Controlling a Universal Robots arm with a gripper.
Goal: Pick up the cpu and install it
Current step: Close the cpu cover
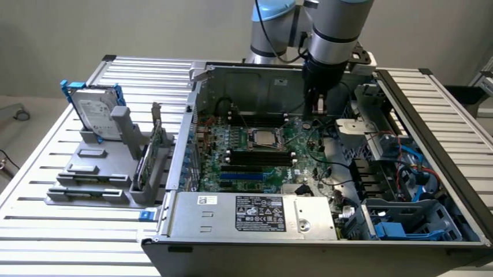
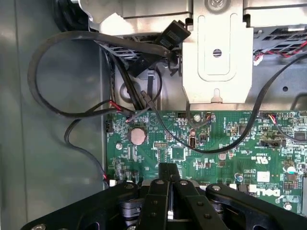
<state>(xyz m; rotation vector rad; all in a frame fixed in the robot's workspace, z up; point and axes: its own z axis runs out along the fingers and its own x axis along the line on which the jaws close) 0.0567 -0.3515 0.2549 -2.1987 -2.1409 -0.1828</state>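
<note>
Hovering above the board point(image 1: 308, 164) beside the socket point(image 1: 250, 138), the gripper point(image 2: 169, 168) has its fingers pressed together on nothing, while the cpu point(image 1: 266, 137) lies in the socket, so the install looks largely done.

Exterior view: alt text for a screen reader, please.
The arm's gripper hangs inside an open computer case, above the motherboard, to the exterior view's right of the cpu in its socket. A hard drive stands outside.
</note>
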